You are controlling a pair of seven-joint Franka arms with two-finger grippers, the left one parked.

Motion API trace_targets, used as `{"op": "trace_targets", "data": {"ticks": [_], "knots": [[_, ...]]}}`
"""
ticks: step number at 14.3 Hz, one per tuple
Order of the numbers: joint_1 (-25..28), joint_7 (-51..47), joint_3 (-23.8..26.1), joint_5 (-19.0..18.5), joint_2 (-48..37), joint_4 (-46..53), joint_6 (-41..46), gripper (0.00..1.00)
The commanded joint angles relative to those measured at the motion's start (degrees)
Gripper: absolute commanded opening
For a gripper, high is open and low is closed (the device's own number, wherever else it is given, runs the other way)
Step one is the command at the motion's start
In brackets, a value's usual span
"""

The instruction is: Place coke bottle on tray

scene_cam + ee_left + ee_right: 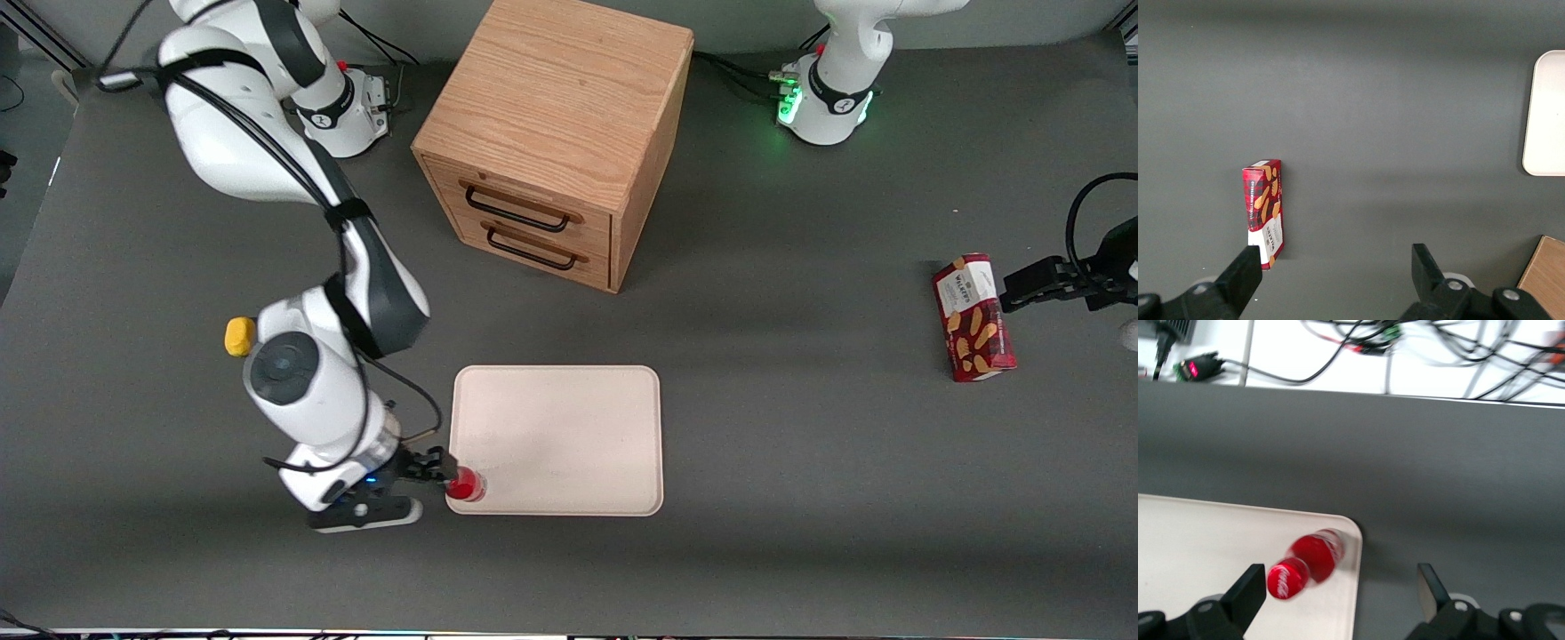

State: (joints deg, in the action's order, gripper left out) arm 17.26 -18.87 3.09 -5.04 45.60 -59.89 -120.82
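The hand (437, 469) hangs high at the tray's (569, 418) corner nearest the front camera on the working arm's end, its 2 fingers (1248, 587) spread apart with nothing between them. The coke bottle (466, 485) stands on the tray just inside that rounded corner; from the wrist camera its red cap (1286, 580) sits close to 1 finger, while the other finger hangs over bare counter (800, 498) off the tray's rim. Whether that near finger touches the bottle cannot be told. The bottle (1313, 559) appears tilted slightly in the wrist view, cap nearer the hand and clear base toward the corner of the tray (1205, 547). Farther from the front camera than the hand, a small yellow lump (238, 336) shows beside the working arm, and a wooden cabinet (556, 133) with 2 drawers stands farther off still. A red snack box (973, 317) lies well away from the hand, toward the parked arm's end of the counter.
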Motion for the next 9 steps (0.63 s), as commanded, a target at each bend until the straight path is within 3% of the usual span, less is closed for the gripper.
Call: {"op": "trace_targets", "data": {"ticks": [1, 3, 9], "knots": [[-1.9, -3.2, -1.2, 3.4, -17.6, -19.6, -0.1, 1.0], [-1.8, -2.8, -4.8, 7.7, -26.3, -27.3, 2.8, 1.0], [-1.7, 3.0, -12.2, 8.1, -43.0, -34.3, 22.8, 1.0]]}}
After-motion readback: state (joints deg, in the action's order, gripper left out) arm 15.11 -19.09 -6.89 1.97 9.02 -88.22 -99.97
